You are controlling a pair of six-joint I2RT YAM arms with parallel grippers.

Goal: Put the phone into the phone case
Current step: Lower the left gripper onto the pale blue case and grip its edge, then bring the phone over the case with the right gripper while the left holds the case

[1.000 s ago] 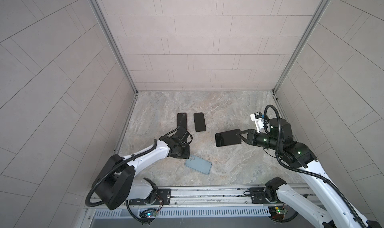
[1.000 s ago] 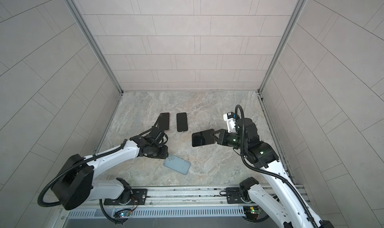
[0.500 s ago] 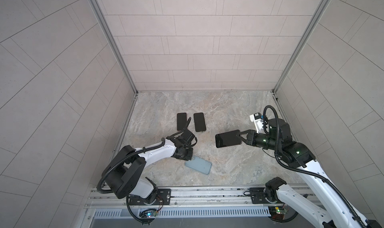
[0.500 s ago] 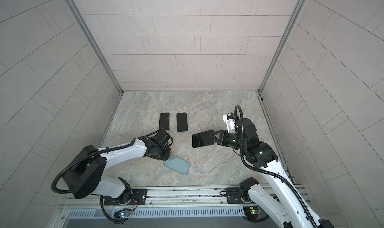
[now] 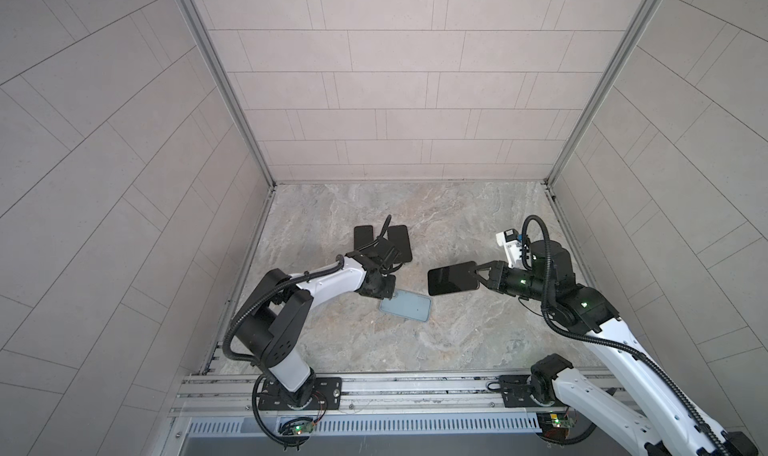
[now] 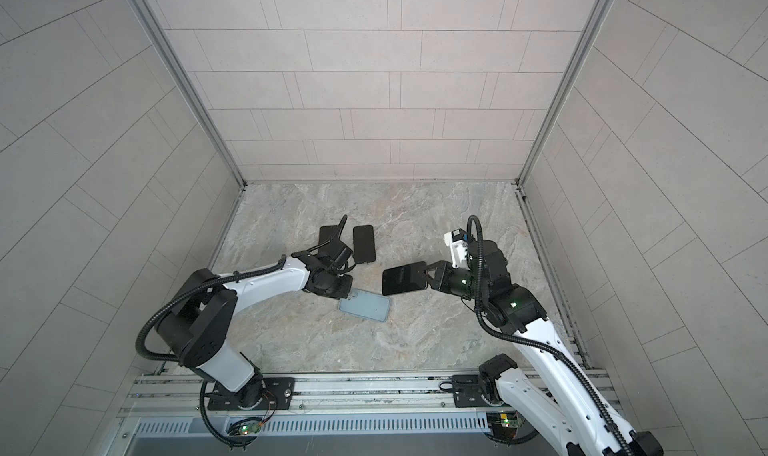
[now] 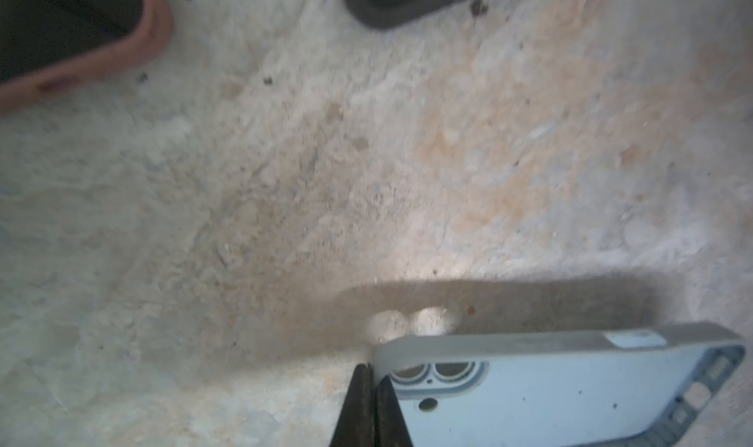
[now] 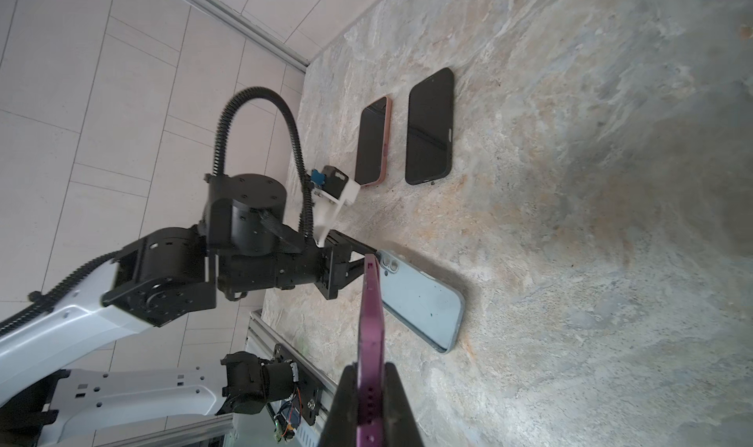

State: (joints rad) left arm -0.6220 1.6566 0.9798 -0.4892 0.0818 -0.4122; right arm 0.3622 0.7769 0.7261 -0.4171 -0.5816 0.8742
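So, starting at the left: the left gripper is clamped tight on the case, pinching the rim at the corner by the camera holes. The case is held open side up just off the table, with its far end free. Just behind the case sit two spares that aren't part of this job, the pink phone and beside it the dark phone. Both are already in covers, and in both top views the left arm partly hides them.

Right of the case and a touch behind it, the phone hangs clear of the table. It's flat with its dark face up, and its purple edge shows in the right wrist view. The right gripper is clenched on the phone's short end, the one farthest from the case.

The step in hand looks like carrying the phone over the case and seating it. To do that well, the left side should just anchor the case so it can't shift. The right arm should square the phone's long sides to the case's before it comes down, then tuck the free end in at a slight tilt and press the rest flat. Which end of the phone has the lenses can't be made out, so that needs checking against the holes. The pinched corner is also a worry, since a finger sitting inside the rim will block the phone there and will likely have to let go before the last push.
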